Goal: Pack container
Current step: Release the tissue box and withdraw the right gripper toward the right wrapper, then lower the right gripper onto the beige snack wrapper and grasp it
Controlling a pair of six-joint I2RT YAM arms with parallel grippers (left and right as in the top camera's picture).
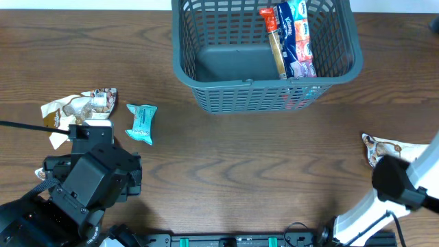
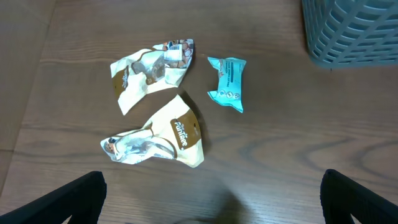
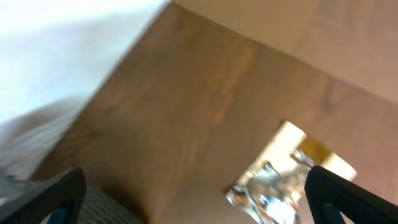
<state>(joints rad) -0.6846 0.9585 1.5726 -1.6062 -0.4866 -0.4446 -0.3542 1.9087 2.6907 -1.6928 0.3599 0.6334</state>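
The container [image 1: 180, 48], a big dark grey lattice basket, stands at the table's back centre and holds upright snack packets [image 1: 291, 38] at its right side. Its corner [image 2: 351, 31] shows in the left wrist view. My left gripper [image 2: 211, 205] is open above bare wood. Just beyond it lie two crumpled cream-and-brown packets [image 2: 152, 68] [image 2: 158, 140] and a teal packet [image 2: 227, 84]. My right gripper [image 3: 196, 199] is open too, in a blurred view. A cream packet [image 3: 283, 180] lies close to its right finger [image 3: 348, 196].
From overhead, the left arm [image 1: 89, 182] fills the front left corner, with the teal packet [image 1: 142, 123] just beyond it. The right arm [image 1: 405, 185] is at the front right beside the cream packet [image 1: 384, 147]. Bare wood lies between basket and arms.
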